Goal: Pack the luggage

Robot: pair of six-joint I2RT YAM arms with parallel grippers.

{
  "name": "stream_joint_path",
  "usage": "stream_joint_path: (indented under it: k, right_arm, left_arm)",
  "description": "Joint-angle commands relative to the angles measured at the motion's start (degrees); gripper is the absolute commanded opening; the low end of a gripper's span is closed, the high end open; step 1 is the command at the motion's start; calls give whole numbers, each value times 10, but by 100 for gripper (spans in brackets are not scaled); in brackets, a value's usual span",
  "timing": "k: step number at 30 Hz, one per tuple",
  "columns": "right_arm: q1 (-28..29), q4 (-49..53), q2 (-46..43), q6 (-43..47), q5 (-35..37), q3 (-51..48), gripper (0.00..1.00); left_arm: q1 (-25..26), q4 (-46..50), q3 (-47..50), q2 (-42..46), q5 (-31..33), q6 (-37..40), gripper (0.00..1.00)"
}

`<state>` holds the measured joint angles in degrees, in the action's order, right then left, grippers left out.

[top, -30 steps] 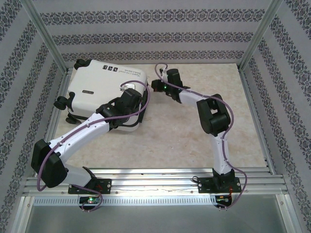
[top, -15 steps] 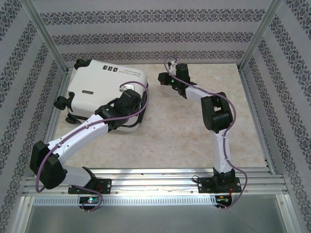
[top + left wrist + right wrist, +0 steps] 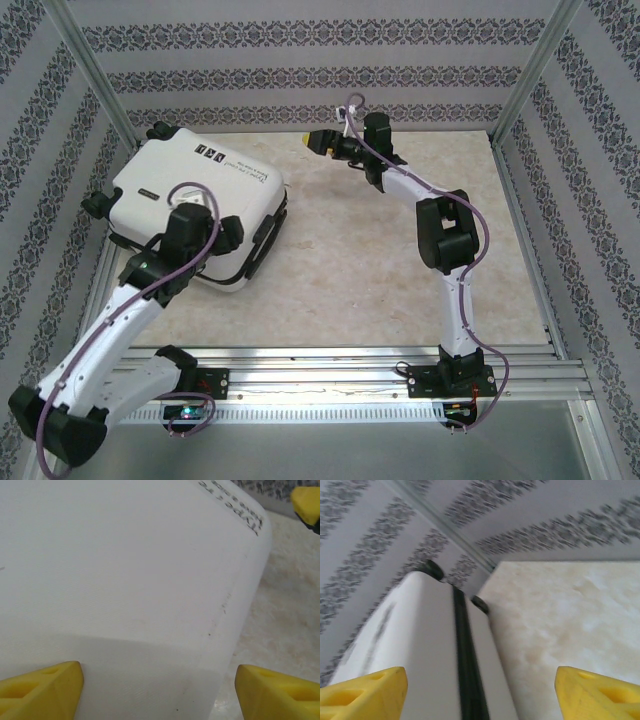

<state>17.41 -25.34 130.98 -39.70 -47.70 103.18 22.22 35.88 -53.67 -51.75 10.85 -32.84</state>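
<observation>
Location: the luggage (image 3: 175, 180) lies flat on the bench (image 3: 400, 260) in the upper left of the overhead frame. Its two shell halves appear closed, and the printed marks face up.

Left gripper (image 3: 160, 690): the jaws are spread wide and hang over the broad white face, pinching nothing. You cannot tell from the wrist view whether the tips touch the shell.

Right gripper (image 3: 312, 143): the jaws are spread and empty, in the air near the case's upper right corner. Its wrist view looks along the black seam (image 3: 465, 670) between the halves.

Handling, by judgement:
- The shell looks rigid and will not give under the jaws, so crushing is not a concern.
- The surface looks smooth and glossy. Expect the tips to skid on any flat face.
- The faces are far too wide to span, so do not attempt a pinch there.
- The casters (image 3: 160, 130) sit at the far end. If you tip the case onto them it will likely roll away from a push.
- It is the bulkiest item here and is probably better slid or levered than lifted by one arm.

Where to take hold: go for the black fitting (image 3: 268, 232) along the lower right edge, which looks like a handle, or the lip at the seam. Brace the opposite side with your other arm before you pull.
</observation>
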Motion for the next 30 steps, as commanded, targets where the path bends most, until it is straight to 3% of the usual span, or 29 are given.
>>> stream_joint_path:
  k: [1,9,22,26,30]
  right_arm:
    - [17,-31,16,-14,-77,37,80]
    - [55,44,23,70,-127,61,88]
    - [82,80,33,124,-136,60,94]
    - [88,81,39,125,-153,67,94]
    - [98,71,47,115,-187,75,95]
  left_arm:
    - [-29,107,31,28,3,-51,81]
    - [-45,122,25,52,36,-78,87]
    - [-51,230,5,112,174,-124,95]
    - [-68,206,36,119,175,-123,100]
    - [-107,129,80,115,133,-99,100]
